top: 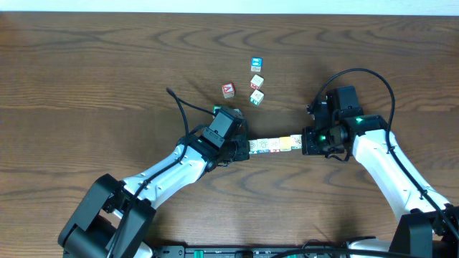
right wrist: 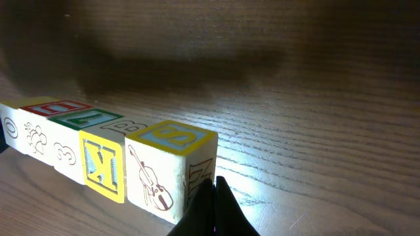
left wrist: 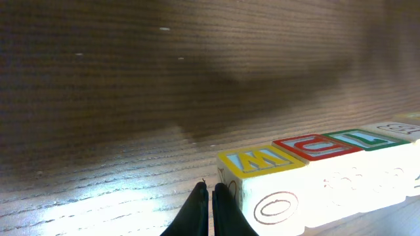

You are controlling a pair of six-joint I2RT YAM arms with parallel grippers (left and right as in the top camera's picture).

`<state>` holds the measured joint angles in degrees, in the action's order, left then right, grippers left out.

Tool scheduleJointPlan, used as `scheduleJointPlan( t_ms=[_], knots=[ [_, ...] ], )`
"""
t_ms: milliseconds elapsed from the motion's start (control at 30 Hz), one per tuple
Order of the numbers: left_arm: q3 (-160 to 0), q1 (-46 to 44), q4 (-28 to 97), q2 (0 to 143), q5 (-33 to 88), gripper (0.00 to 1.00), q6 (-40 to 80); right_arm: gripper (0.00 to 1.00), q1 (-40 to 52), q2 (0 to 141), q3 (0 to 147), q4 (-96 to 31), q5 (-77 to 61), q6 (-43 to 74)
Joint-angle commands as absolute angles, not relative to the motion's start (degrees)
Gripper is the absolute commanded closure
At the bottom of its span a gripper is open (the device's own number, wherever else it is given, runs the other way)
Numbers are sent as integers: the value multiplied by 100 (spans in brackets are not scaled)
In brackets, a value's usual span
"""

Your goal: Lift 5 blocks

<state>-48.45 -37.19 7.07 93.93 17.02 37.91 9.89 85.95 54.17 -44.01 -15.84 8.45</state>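
A straight row of five blocks (top: 272, 145) lies end to end between my two grippers. The left gripper (top: 249, 149) is shut, and its closed fingertips (left wrist: 210, 190) press the end face of the yellow-topped W block (left wrist: 262, 160). The right gripper (top: 303, 142) is also shut. Its tips (right wrist: 215, 183) push on the N face of the violin block (right wrist: 167, 164) at the other end. Beside that one stands the yellow K block (right wrist: 102, 164). A dark shadow sits under the row. The row is off the table.
Several loose cubes sit behind the row: a red-faced one (top: 228, 89), a blue one (top: 256, 64), a cream one (top: 257, 82) and a green-marked one (top: 256, 97). Black cables arch over both arms. The wooden table (top: 86, 72) stretches wide on the left.
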Motion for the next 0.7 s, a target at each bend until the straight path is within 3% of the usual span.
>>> scheduleJointPlan(
  t_ms=[0,667],
  knots=[
    [-5240,-3940,421,9091,2657,93,3863,99,1361,8538,5481,-4377,-3094,764],
    [-5264,-3940,421,9085,2657,93,3863,99,1361,8486,5553,-4466,-3094,764]
  ],
)
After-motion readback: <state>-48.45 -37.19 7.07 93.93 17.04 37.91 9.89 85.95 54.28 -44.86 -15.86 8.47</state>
